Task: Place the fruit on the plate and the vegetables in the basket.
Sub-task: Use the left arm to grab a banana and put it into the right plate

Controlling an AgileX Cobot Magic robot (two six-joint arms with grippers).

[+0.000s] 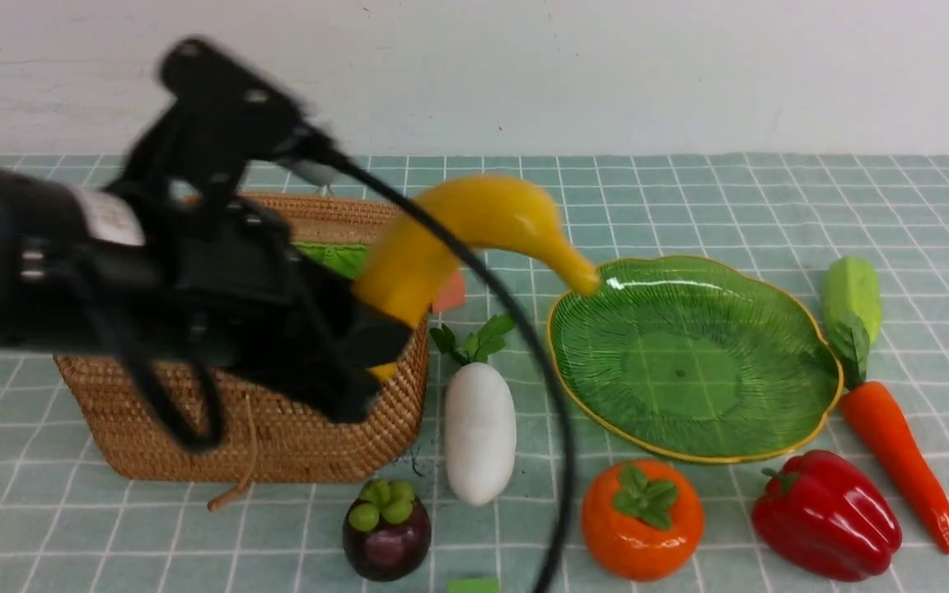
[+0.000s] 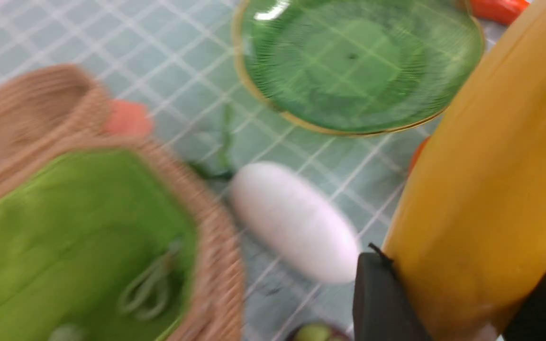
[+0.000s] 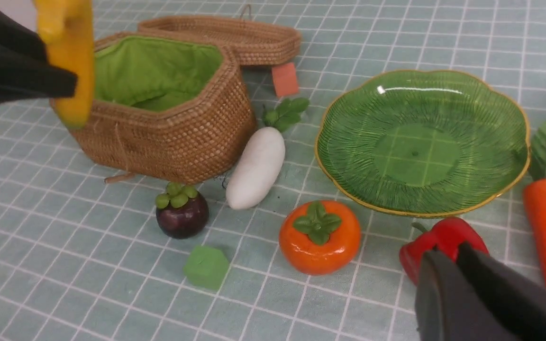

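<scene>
My left gripper (image 1: 376, 329) is shut on the yellow banana (image 1: 474, 218), held in the air over the basket's (image 1: 293, 436) right end, its tip at the rim of the green plate (image 1: 693, 362). The plate holds nothing. The basket's green lining (image 3: 154, 71) shows, with nothing in it that I can see. On the cloth lie the radish (image 1: 480, 432), mangosteen (image 1: 386, 531), persimmon (image 1: 642, 519), red pepper (image 1: 826, 515), carrot (image 1: 899, 461) and gourd (image 1: 852, 292). My right gripper (image 3: 448, 250) is shut and hangs high above the table, holding nothing.
The basket's wicker lid (image 3: 235, 38) lies open behind it. A pink block (image 3: 285, 79) sits beside the lid and a green block (image 3: 205, 266) near the front edge. My left arm's black cable (image 1: 553, 412) loops down in front of the radish.
</scene>
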